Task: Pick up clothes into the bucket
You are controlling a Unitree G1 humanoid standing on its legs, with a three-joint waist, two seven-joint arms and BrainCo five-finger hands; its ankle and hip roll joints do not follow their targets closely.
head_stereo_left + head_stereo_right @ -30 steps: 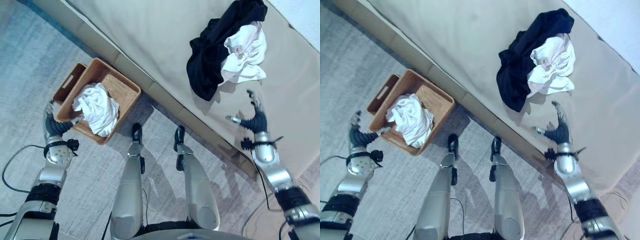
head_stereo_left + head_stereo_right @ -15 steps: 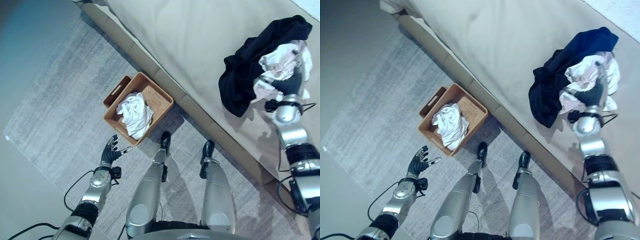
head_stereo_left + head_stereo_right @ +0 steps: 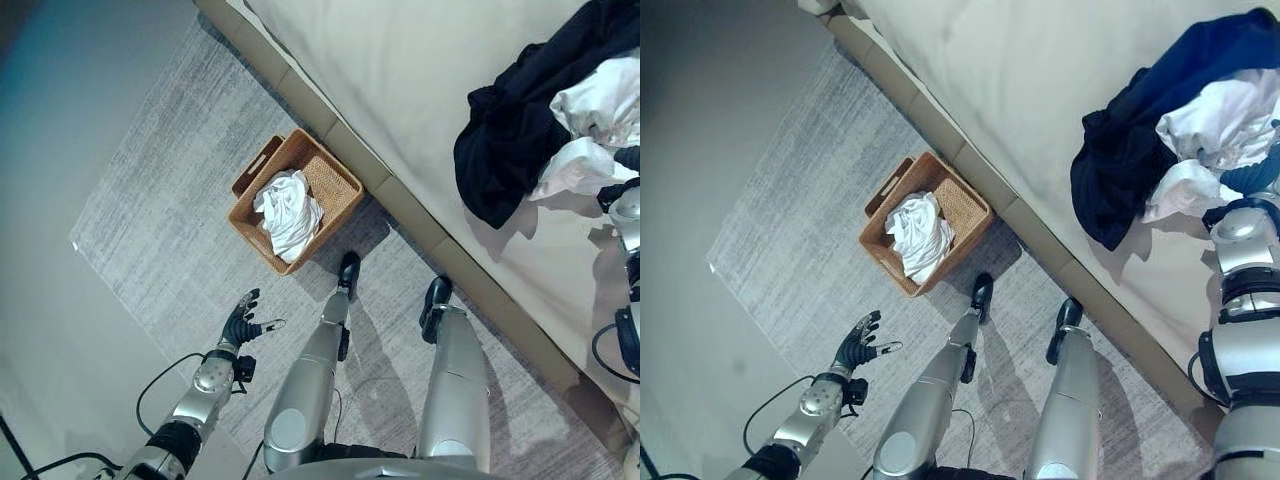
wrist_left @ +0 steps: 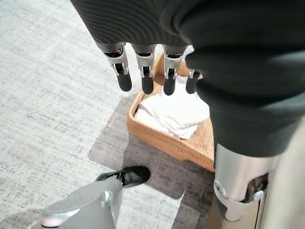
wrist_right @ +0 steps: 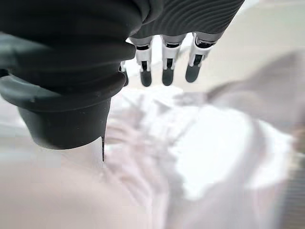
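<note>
Hovering right hand (image 5: 164, 67), fingers straight, just above white garment (image 5: 209, 152)

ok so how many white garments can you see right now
2 as far as I can tell: one white garment in the wicker basket on the rug, one white garment on the dark garment on the bed. More may be hidden underneath.

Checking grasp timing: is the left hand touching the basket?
Apart. In the left eye view the left hand hangs open over the rug, with bare rug between it and the basket.
</note>
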